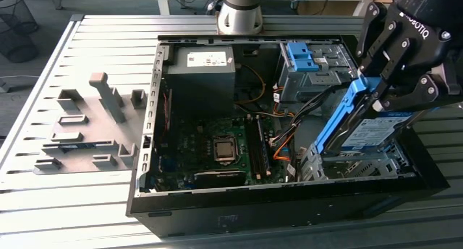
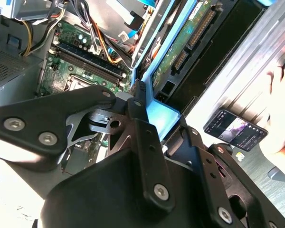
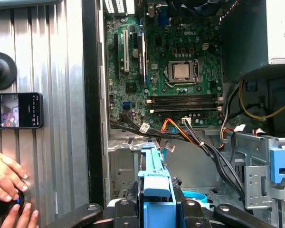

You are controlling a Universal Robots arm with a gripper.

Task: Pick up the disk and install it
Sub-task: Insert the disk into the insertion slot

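We log, in the exterior view: table (image 1: 65, 205); open case (image 1: 289, 205); motherboard (image 1: 217, 151) inside; power supply (image 1: 203, 70) at its twelve o'clock; blue bracket (image 1: 302, 56) at one o'clock; grey fixtures (image 1: 87, 124) at nine. First wrist view: phone (image 3: 16, 110) on table.

Disk (image 1: 370, 132): blue frame, white-blue label. Motherboard (image 1: 217, 146) green (orange cables (image 3: 167, 121)). Case (image 1: 289, 205) black. Table (image 1: 94, 32) ribbed grey.

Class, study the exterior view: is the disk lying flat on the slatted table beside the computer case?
No, the pincer grips the disk, tilted on edge over the open computer case.
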